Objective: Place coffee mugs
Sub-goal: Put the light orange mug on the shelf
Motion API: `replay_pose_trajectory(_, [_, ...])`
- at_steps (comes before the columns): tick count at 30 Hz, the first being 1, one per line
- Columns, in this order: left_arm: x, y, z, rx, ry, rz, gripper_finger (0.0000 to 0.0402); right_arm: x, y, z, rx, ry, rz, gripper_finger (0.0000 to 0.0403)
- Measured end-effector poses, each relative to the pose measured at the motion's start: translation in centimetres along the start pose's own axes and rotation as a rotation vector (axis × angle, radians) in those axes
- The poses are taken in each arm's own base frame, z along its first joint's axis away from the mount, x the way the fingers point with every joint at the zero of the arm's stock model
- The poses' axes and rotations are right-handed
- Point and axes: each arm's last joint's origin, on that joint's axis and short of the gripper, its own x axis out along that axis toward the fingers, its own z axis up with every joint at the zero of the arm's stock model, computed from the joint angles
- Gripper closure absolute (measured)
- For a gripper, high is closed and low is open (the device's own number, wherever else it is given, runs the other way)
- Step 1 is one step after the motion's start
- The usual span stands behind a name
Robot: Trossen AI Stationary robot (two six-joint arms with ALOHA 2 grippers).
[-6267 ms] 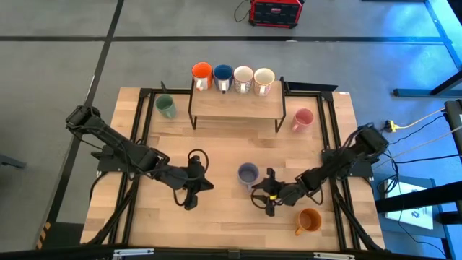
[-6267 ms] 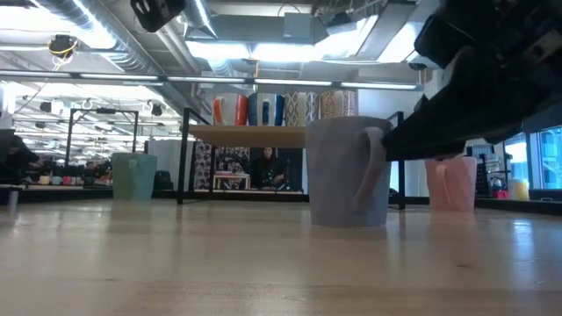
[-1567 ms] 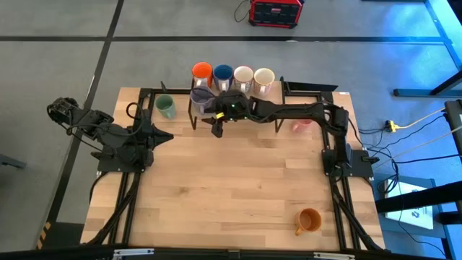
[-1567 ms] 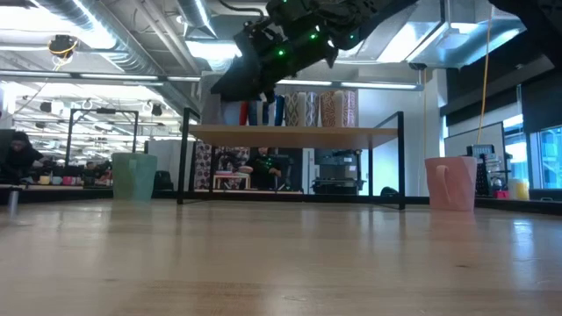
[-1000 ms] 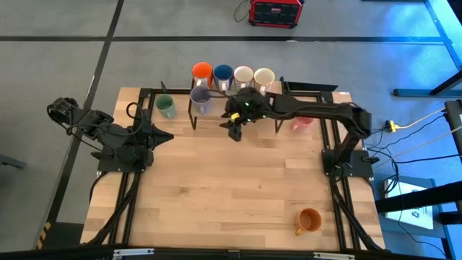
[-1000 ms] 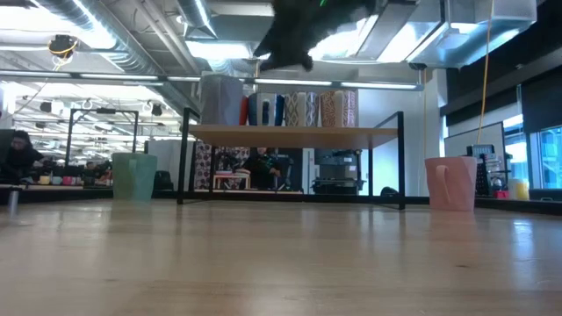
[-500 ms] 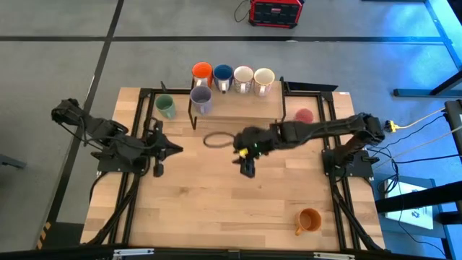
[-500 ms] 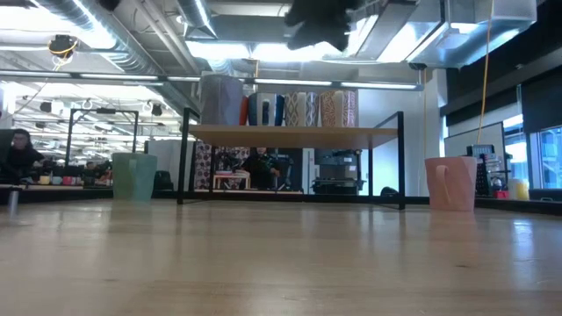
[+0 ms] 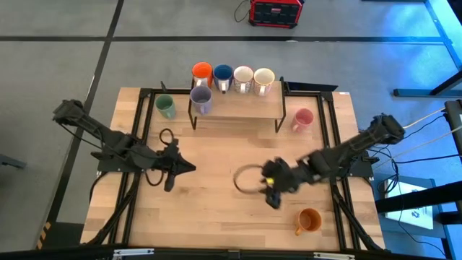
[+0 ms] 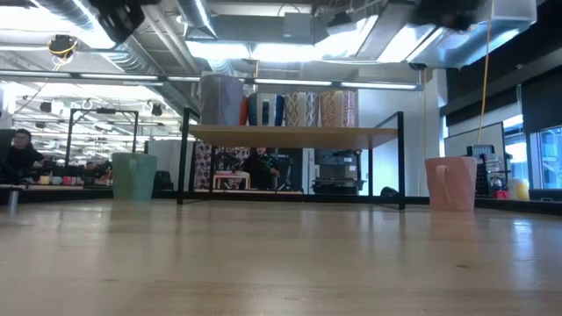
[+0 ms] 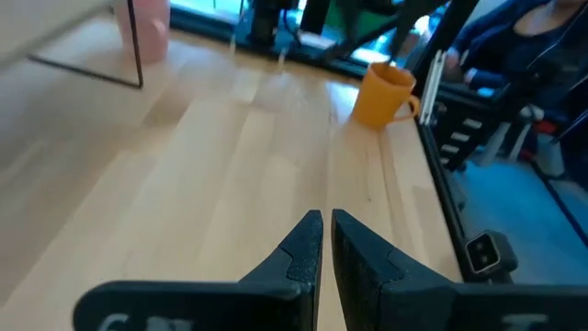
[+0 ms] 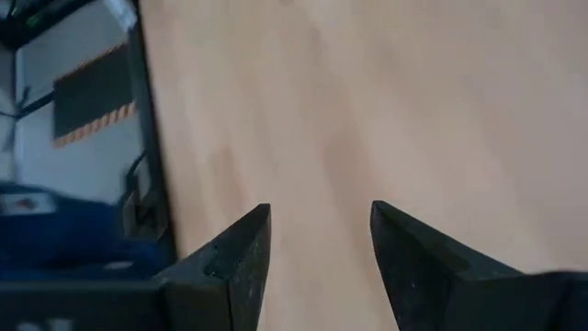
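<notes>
My right gripper (image 9: 272, 195) is partly open with nothing in it, hanging over the bare wooden surface (image 9: 216, 224). The amber mug (image 9: 309, 219) sits just beside it, toward the near right corner, handle pointing left, so I'd say that's my next grab. My left gripper (image 9: 170, 180) is pinched shut and empty, well apart from it. Five mugs already sit up on the shelf (image 9: 238, 108); the pink mug (image 9: 302, 118) and green mug (image 9: 165, 107) flank it.
</notes>
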Motion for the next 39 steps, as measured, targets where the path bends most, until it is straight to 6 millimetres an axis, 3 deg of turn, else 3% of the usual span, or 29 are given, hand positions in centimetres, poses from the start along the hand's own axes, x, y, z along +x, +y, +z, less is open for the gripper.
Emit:
replay_pose_trajectory(11, [4.3,-2.3,-0.9,-0.029,-0.016,-0.068,0.0381,-3.1,5.0,-9.6,0.305,0.22,0.066,0.0226])
replay_pose_trajectory(15, [5.0,-3.0,-1.6,-0.066,0.012,-0.081,0.0381,-3.9,5.8,-12.4,0.438,0.285,0.019,0.0226])
replay_pose_trajectory(19, [5.5,-4.1,-1.9,-0.059,0.036,-0.093,0.0381,-3.5,5.4,-14.7,0.549,0.316,-0.143,0.0226])
replay_pose_trajectory(24, [5.9,-4.3,-2.3,-0.052,0.043,-0.068,0.0381,-1.5,5.1,-15.9,0.579,0.31,-0.279,0.0226])
replay_pose_trajectory(33, [6.0,-4.2,-2.3,-0.054,0.041,-0.059,0.0381,1.6,4.0,-15.8,0.595,0.292,-0.451,0.0229])
replay_pose_trajectory(39, [6.1,-4.1,-2.3,-0.044,0.045,-0.057,0.0381,2.3,3.7,-15.3,0.584,0.312,-0.468,0.0292])
